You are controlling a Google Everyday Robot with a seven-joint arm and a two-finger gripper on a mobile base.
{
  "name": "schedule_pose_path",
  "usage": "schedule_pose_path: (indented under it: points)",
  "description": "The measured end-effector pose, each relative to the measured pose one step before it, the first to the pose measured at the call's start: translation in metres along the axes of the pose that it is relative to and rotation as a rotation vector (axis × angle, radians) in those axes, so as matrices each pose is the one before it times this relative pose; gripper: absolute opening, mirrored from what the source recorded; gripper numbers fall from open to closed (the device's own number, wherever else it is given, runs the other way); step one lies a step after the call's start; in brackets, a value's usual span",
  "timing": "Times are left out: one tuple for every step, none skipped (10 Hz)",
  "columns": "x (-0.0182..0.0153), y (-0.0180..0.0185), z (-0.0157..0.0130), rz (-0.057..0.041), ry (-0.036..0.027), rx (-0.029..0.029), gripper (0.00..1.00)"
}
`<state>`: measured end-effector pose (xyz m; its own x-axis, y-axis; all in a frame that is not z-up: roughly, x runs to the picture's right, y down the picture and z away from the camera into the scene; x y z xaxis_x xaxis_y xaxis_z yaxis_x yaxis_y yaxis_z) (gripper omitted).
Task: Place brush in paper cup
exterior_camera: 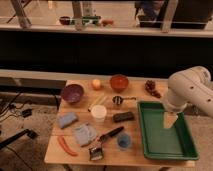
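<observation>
Nothing of the task looks done yet on the left half of the wooden surface (75, 158). The orange-red stick (66, 146) lies near the front edge with a grey-blue cloth (85, 133) just right of it. The brush (107, 139) lies flat beside that cloth, its grey head toward the front edge and its black handle slanting up to the right — untouched, and outside the paper cup (99, 114). The cup stands upright just behind the brush, near the middle, with nothing visible in it. A small blue cup (123, 142) sits close to the handle's end. Reaching, grasping, lifting and dropping all appear to remain. Further right, the claw (171, 120) hangs over the green tray (155, 145), well apart from the brush — whether its fingers are apart or together cannot be told. The white arm (192, 90) bends in from the right edge, its bulky elbow high and its wrist pointing down.
</observation>
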<state>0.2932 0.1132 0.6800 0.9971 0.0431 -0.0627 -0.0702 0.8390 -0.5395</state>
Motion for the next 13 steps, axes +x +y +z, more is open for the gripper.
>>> schedule_pose_path:
  points:
    - [0.00000,0.00000,0.00001,0.00003,-0.00005,0.00001,0.80]
    - [0.00001,0.00000,0.00004,0.00001,-0.00001,-0.00004,0.80]
    - [0.00002,0.00014,0.00052,0.00034,-0.00086,-0.00021,0.80]
    - [-0.00096,0.00035,0.00010,-0.00034,-0.00488,0.00513,0.80]
    - [-0.00209,0.00118,-0.00013,-0.00436,-0.00522,0.00557,0.80]
    - [-0.00689,0.00172,0.00028,-0.00989,-0.00976,0.00443,0.80]
    - [-0.01391,0.00139,0.00022,-0.01257,-0.01501,0.00699,0.80]
    - [-0.00763,0.00049,0.00006,-0.01129,-0.00821,0.00501,0.80]
    - [-0.00527,0.00179,0.00024,-0.01358,-0.00263,0.00765,0.80]
    - [-0.02540,0.00056,0.00070,-0.05035,-0.01040,0.01410,0.80]
    - [-0.01578,-0.00036,0.00124,-0.02803,-0.00899,0.00318,0.80]
    - [-0.02175,-0.00064,0.00210,-0.04463,-0.01191,0.00252,0.80]
    - [-0.01026,-0.00005,0.00160,-0.02420,-0.00719,0.00089,0.80]
